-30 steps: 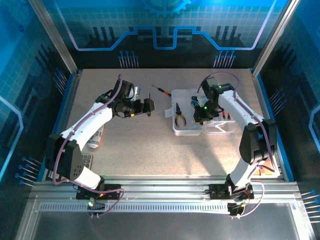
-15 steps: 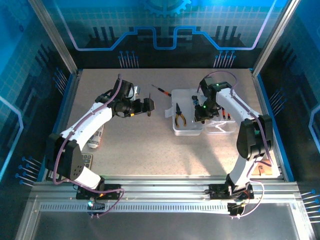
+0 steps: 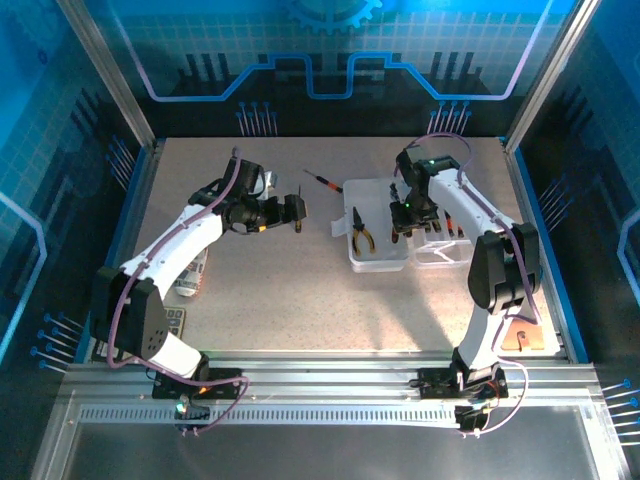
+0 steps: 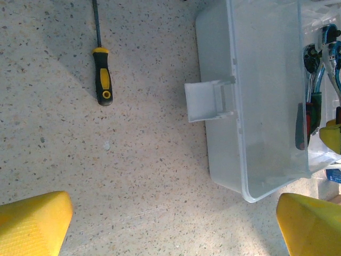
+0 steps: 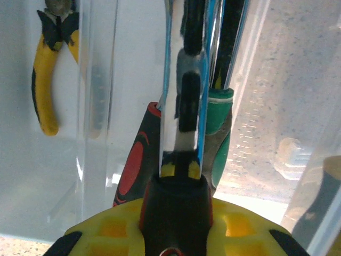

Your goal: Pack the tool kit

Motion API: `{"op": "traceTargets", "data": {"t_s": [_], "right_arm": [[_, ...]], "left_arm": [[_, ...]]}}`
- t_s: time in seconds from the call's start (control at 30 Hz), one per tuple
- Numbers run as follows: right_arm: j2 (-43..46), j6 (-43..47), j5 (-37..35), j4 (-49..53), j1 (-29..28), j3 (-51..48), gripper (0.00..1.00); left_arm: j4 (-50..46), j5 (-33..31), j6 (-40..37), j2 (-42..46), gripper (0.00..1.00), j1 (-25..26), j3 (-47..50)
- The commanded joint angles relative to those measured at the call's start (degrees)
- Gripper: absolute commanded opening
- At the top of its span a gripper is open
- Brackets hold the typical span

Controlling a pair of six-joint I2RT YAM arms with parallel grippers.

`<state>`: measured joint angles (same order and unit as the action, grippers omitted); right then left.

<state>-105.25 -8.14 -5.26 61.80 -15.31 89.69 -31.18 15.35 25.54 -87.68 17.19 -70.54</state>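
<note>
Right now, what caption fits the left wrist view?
Open left gripper above the table; a yellow-black screwdriver lies apart from the clear case.

Blue light washes the enclosure walls [image 3: 60, 150] in my overhead view; glare whitens the clear case [image 5: 128, 64], and the nearest tool [image 5: 186, 106] looks, I think, blurred.

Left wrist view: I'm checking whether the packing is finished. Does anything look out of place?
Yes. A screwdriver lies on the table, apart from the clear case, while other tools are already inside it.
</note>
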Motion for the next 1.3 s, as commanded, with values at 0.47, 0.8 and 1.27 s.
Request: {"op": "traceTargets", "data": {"t_s": [0.47, 0.8, 1.27], "right_arm": [[2.11, -1.22, -14.22, 4.66, 0.94, 2.86, 0.00], [3.60, -0.13, -8.01, 3.14, -0.30, 1.95, 0.00], [-0.69, -0.66, -4.04, -0.19, -2.53, 0.76, 0.00]], "left_arm": [[0.77, 2.23, 0.28, -1.44, 0.99, -0.52, 1.02], [1.35, 2.92, 0.83, -1.33, 0.99, -0.49, 1.47], [0.31, 2.70, 0.41, -0.04, 0.99, -0.58, 2.13]]}}
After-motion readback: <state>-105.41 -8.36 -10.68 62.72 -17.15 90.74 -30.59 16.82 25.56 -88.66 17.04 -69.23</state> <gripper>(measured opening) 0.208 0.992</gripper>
